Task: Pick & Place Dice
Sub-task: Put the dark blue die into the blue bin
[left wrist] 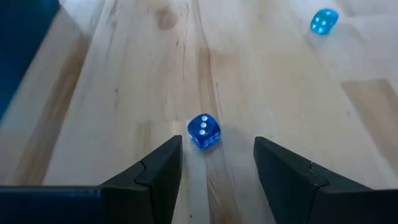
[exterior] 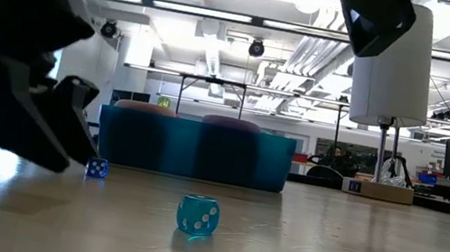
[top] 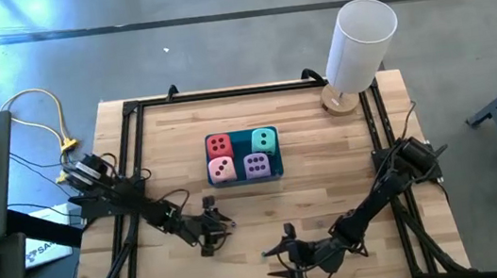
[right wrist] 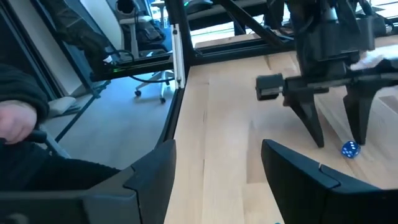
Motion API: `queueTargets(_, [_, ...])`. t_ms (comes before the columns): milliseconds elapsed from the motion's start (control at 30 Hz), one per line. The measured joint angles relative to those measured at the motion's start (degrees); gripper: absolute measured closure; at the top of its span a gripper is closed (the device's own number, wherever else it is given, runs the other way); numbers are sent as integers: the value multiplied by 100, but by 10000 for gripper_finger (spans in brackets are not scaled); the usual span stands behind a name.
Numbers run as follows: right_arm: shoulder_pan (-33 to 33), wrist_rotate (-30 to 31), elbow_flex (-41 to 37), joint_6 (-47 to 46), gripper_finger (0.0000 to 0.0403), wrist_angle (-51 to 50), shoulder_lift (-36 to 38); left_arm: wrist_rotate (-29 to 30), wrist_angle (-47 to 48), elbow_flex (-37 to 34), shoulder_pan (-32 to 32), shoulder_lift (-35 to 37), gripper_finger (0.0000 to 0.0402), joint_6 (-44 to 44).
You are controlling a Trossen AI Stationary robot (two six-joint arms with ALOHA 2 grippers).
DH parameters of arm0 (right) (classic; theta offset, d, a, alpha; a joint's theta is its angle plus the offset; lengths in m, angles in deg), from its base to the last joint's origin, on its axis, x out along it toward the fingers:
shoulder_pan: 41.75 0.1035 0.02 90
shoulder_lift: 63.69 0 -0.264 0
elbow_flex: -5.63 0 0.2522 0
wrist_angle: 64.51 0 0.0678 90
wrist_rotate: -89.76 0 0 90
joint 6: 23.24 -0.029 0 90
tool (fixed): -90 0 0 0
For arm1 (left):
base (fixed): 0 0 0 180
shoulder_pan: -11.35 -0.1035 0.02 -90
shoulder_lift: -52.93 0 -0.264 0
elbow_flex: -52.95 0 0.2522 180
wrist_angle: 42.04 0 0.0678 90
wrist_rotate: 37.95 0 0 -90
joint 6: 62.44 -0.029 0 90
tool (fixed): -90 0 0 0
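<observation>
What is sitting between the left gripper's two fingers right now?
In the left wrist view, a small blue die showing three dots lies on the wood just ahead of the open left gripper, in line with the gap, untouched.

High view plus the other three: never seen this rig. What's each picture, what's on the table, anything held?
Two dark robot arms work at a wooden table. The high view looks straight down. The low view looks level across the tabletop. Each wrist view looks forward past that arm's own two fingers. A blue tray holds four big dice: red, teal, pink, purple. A white cylinder stands at one corner. Small blue dice lie loose; one sits just ahead of the left gripper, whose fingers are open. The right gripper is open too. Nothing is held.
</observation>
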Motion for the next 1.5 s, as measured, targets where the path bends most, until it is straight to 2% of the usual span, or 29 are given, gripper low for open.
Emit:
queueTargets(200, [0,-2,0,-3,174,0,0,2,-662,5,-22,-448,211,3])
queueTargets(567, [-7,-1,0,20,174,0,0,28,-619,13,-59,-482,214,26])
queueTargets(1200, [-193,-107,0,186,174,-96,1,170,-512,13,-65,-491,341,457])
queueTargets(1500, [-306,-216,0,281,174,-117,2,139,-928,-11,22,-446,350,623])
